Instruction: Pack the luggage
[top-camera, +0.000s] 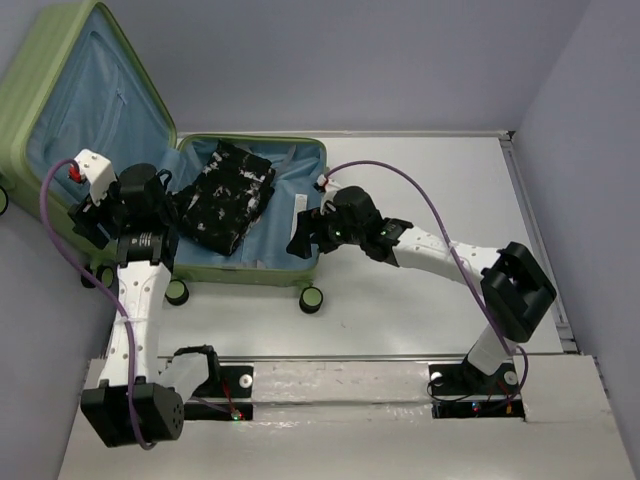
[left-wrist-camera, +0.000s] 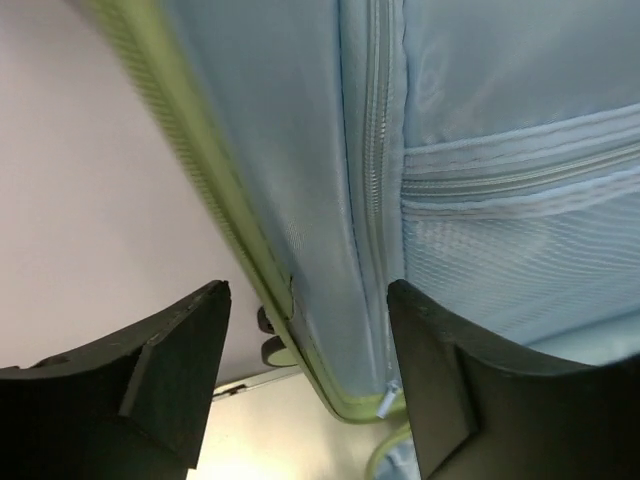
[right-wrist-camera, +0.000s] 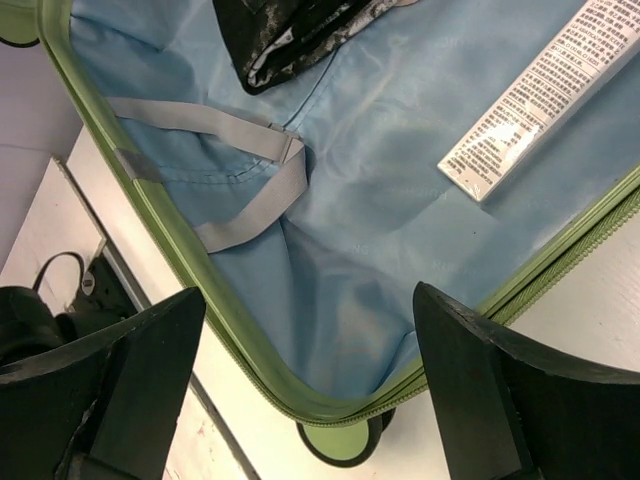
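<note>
While the luggage (top-camera: 245, 268) lay open: it sat at the far left of the bench (top-camera: 430, 180), base flat, lid (top-camera: 90, 90) raised and leaning back to the left.
Packed: a black-and-white cloth (top-camera: 225, 195) lay folded in the base. The right wrist view also showed a white printed tube (right-wrist-camera: 540, 100) on the blue lining, apart from the cloth.
Strap: a grey strap (right-wrist-camera: 250, 170) lay slack on the lining, fastened over nothing.
Left hand (left-wrist-camera: 305, 385): spread and pinching nothing, one finger on each side of the lid's green edge. Whether either finger touched the edge could not be told.
Right hand (right-wrist-camera: 310, 390): spread and empty, hovering over the base's near right corner, above a wheel (top-camera: 312, 298).
Done: at least two items were in, by the look of it.
Left: the lid was not yet lowered and the zip not yet closed. Whether more items were due could not be judged.
</note>
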